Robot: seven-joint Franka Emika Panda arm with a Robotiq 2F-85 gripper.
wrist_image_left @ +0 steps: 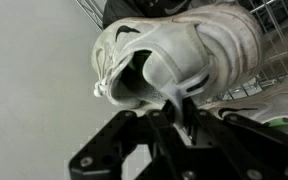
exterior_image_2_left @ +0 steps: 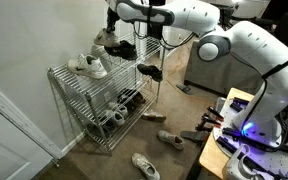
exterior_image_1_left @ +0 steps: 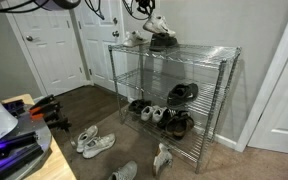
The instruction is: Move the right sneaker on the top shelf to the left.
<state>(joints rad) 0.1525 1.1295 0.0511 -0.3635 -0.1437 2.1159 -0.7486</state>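
Observation:
The white low-top sneaker (exterior_image_1_left: 157, 24) hangs in my gripper (exterior_image_1_left: 150, 12), lifted just above the top shelf (exterior_image_1_left: 202, 50) of the chrome wire rack. Below it on the shelf lie a black sneaker (exterior_image_1_left: 163, 42) and a white shoe (exterior_image_1_left: 132, 38). In the wrist view my gripper (wrist_image_left: 179, 100) is shut on the rim of the sneaker's (wrist_image_left: 199, 45) opening. The other exterior view shows the held sneaker (exterior_image_2_left: 106, 38) at my gripper (exterior_image_2_left: 117, 24), the black sneaker (exterior_image_2_left: 125, 48) under it, and the top shelf (exterior_image_2_left: 68, 80).
The lower tiers hold a dark shoe (exterior_image_1_left: 182, 93) and several pairs (exterior_image_1_left: 159, 115). Loose shoes lie on the carpet (exterior_image_1_left: 94, 142) (exterior_image_1_left: 162, 158). A white door (exterior_image_1_left: 49, 45) stands behind the rack. A table with equipment (exterior_image_1_left: 14, 140) is in front.

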